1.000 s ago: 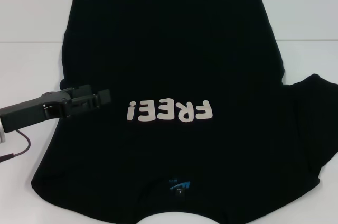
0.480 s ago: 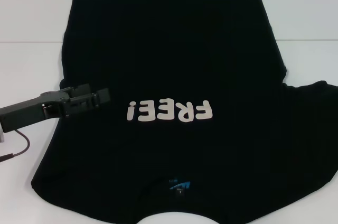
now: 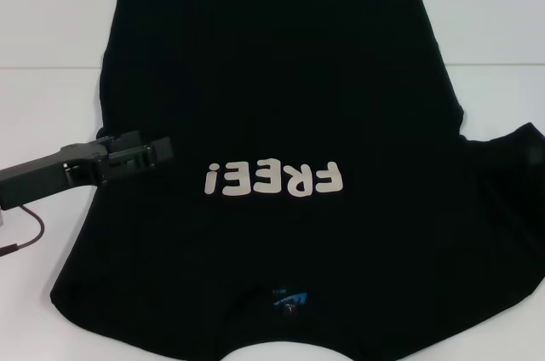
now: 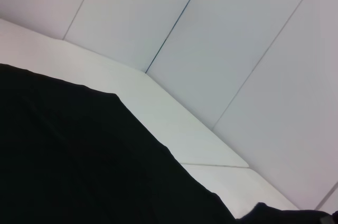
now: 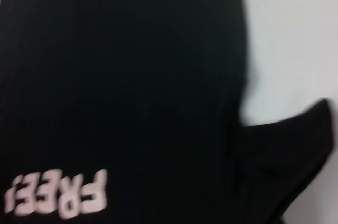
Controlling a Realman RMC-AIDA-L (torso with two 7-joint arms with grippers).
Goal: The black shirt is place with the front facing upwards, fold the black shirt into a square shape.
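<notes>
The black shirt (image 3: pixel 272 80) lies spread front-up on the white table (image 3: pixel 51 114), collar toward me. Its cream "FREE!" letters (image 3: pixel 272 179) and blue neck label (image 3: pixel 288 300) both show. My left gripper (image 3: pixel 157 151) reaches in from the left, high over the shirt's left edge beside the letters. The right sleeve (image 3: pixel 511 174) sticks out to the right edge of the head view. My right gripper shows in no view. The right wrist view looks down on the shirt (image 5: pixel 121 76), its letters (image 5: pixel 58 195) and the right sleeve (image 5: pixel 296 150). In the left wrist view the shirt (image 4: pixel 63 155) fills the lower part.
A dark red cable (image 3: pixel 25 237) hangs from my left arm over the table at the left. A white wall (image 4: pixel 237 49) rises behind the table's far edge. Bare table lies on both sides of the shirt.
My left gripper has drawn back a little to the left over the shirt's edge. The right sleeve's tip has shifted to the right, up to the head view's edge.
</notes>
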